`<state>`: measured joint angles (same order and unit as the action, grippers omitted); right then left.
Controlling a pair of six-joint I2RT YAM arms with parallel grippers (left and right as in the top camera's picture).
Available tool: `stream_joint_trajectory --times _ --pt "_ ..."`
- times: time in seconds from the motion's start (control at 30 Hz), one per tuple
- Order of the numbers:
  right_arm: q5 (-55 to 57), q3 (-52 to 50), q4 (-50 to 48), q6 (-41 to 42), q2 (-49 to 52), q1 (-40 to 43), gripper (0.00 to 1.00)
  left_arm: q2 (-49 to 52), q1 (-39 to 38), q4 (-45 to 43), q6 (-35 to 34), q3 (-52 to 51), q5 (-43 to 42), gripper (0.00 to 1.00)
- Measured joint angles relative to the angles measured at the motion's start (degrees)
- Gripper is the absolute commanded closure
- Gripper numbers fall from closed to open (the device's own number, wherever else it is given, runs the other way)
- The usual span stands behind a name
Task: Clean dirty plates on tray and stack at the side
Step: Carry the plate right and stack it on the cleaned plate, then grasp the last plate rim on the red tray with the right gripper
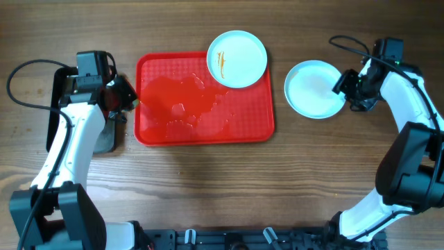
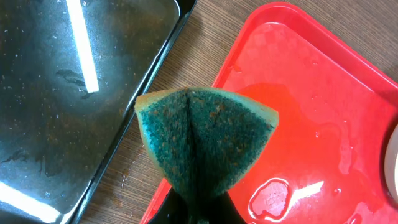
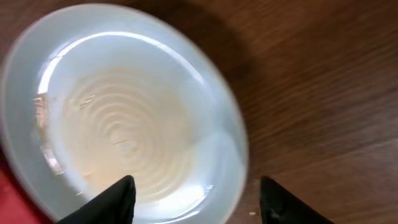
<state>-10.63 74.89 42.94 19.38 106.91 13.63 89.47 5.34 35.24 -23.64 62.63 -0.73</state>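
Note:
The red tray [image 1: 243, 114] lies at the centre, wet with puddles. One pale plate [image 1: 237, 59] with an orange streak sits on its far right corner. Another pale plate [image 1: 313, 89] lies on the table right of the tray; I cannot tell whether more lie under it. My left gripper [image 1: 127, 97] is shut on a folded green sponge [image 2: 205, 137] over the tray's left rim [image 2: 217, 81]. My right gripper [image 1: 350, 90] is open, its fingers [image 3: 196, 199] straddling the right rim of the side plate [image 3: 124, 124], which looks clean.
A black metal tray [image 1: 104, 139] with a shiny wet bottom [image 2: 62, 93] lies left of the red tray, under my left arm. Water pools on the red tray [image 2: 280, 193]. Bare wood lies in front of and right of the plates.

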Motion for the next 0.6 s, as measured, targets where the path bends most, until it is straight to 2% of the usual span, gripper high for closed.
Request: stream_joint_trajectory --times 0.13,0.17,0.27,0.37,0.5,0.6 --pt "-6.8 5.38 0.76 -0.17 0.0 -2.73 0.33 0.0 0.0 -0.04 0.0 0.0 0.0 0.96" --pt "-7.39 7.54 0.68 -0.2 0.0 -4.37 0.3 0.02 0.0 -0.04 0.0 0.0 -0.02 0.96" --pt "-7.85 13.03 -1.92 -0.11 0.0 -12.09 0.29 0.0 0.0 -0.04 0.0 0.0 0.0 0.96" --pt "-5.51 13.88 -4.72 1.9 0.0 -20.65 0.35 0.02 0.0 -0.04 0.0 0.0 0.0 0.96" --pt "-0.63 13.99 -6.51 6.1 1.68 -27.52 0.35 0.02 0.0 -0.04 0.0 0.0 0.0 0.96" --pt "2.86 13.99 -8.57 9.77 6.6 -30.75 0.45 0.02 0.0 -0.04 0.0 0.0 0.0 0.96"
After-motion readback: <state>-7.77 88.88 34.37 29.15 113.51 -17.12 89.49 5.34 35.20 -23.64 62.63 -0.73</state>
